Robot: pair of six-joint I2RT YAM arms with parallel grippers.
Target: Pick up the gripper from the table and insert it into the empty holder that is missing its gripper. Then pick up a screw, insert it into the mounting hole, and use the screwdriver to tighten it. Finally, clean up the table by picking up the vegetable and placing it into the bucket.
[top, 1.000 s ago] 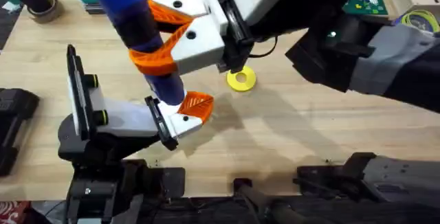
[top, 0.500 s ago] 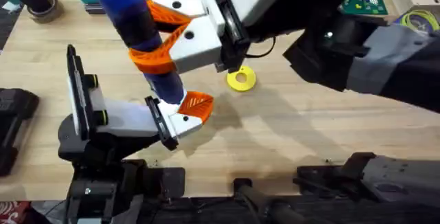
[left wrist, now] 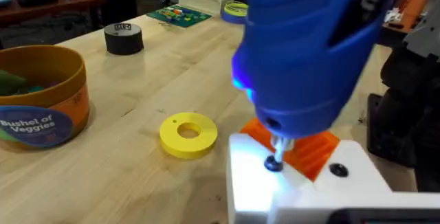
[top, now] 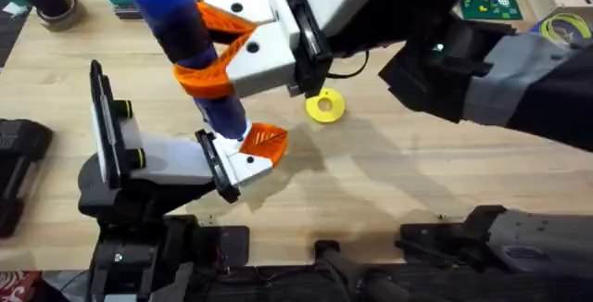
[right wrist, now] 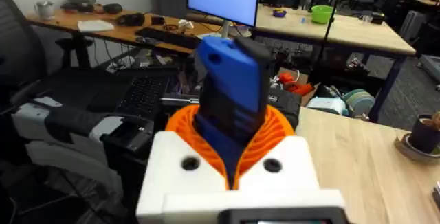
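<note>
Overhead: screwdriver (top: 190, 47) upright, bit down

The table is being viewed from overhead; both wrist views are being shot close against the screwdriver (top: 190, 47).

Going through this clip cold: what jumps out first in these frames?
The blue screwdriver dominates, standing upright left of centre, clamped between the orange pads of the right hand, which reaches across from the right. In the left wrist view its bit sits on a dark screw in a white finger block carrying an orange tip. A yellow disc lies on the wood nearby, and the orange tub stands farther off.
</note>
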